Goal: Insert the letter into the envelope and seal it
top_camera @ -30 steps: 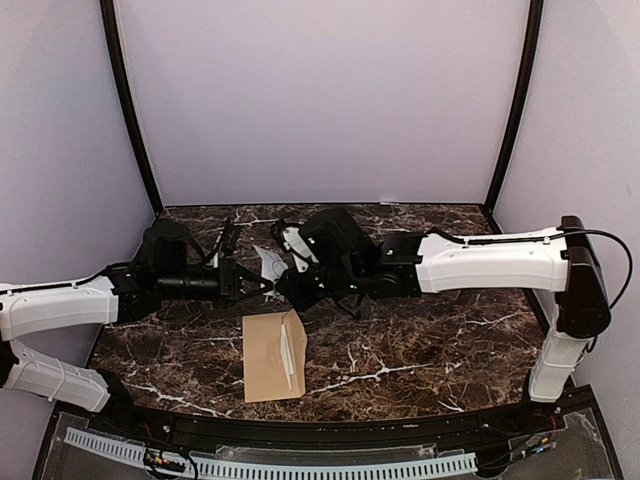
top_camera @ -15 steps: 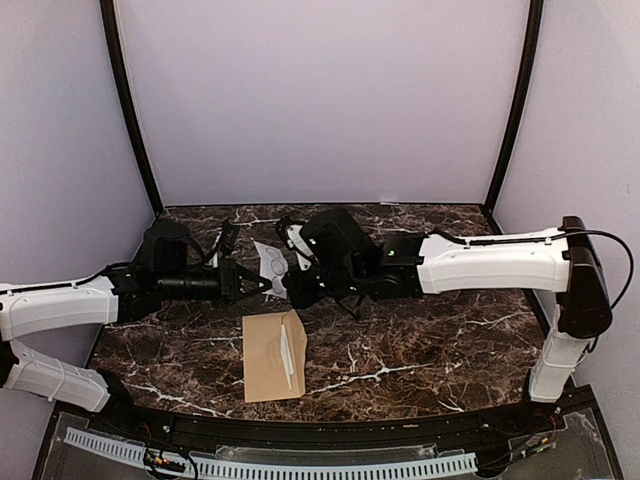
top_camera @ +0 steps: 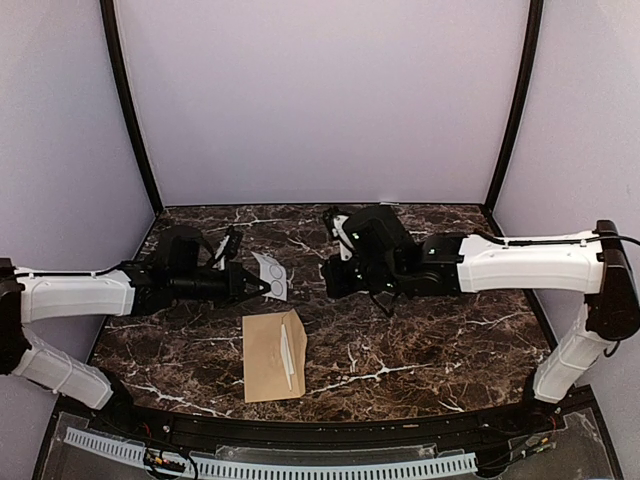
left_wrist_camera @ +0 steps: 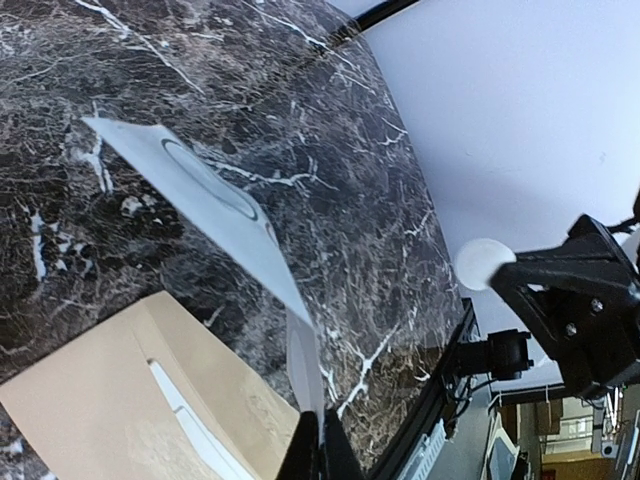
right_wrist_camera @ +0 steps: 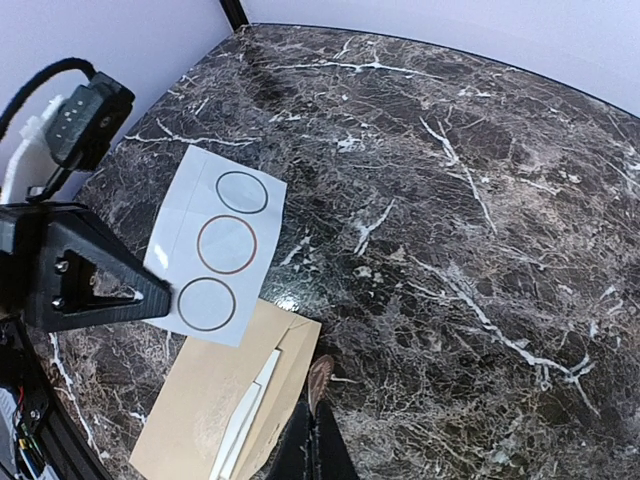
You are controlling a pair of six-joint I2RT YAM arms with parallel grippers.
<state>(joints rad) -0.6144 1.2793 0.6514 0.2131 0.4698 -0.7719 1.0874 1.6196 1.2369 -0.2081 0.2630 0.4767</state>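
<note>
The tan envelope [top_camera: 268,356] lies flat at the near middle of the table, a thin white strip showing along its right side. It also shows in the left wrist view [left_wrist_camera: 100,410] and the right wrist view [right_wrist_camera: 200,420]. The white strip is the letter's edge. My left gripper [top_camera: 252,286] [left_wrist_camera: 320,428] is shut on the edge of a white sticker card with circles [top_camera: 271,273] [left_wrist_camera: 205,195] [right_wrist_camera: 220,245], held tilted just behind the envelope. My right gripper [top_camera: 329,277] [right_wrist_camera: 318,408] is shut on a small round brown sticker [right_wrist_camera: 320,376], right of the card and above the envelope's far right corner.
The dark marble table [top_camera: 430,340] has black edge rails at the front [top_camera: 330,430] and purple walls all round. The right arm's white link [top_camera: 520,262] stretches across the right half. Both grippers are close together over the table's middle.
My right gripper has pulled away to the right from the sticker card, with the small round sticker in its jaws. The left gripper with the card has shifted slightly. The envelope has not moved.
</note>
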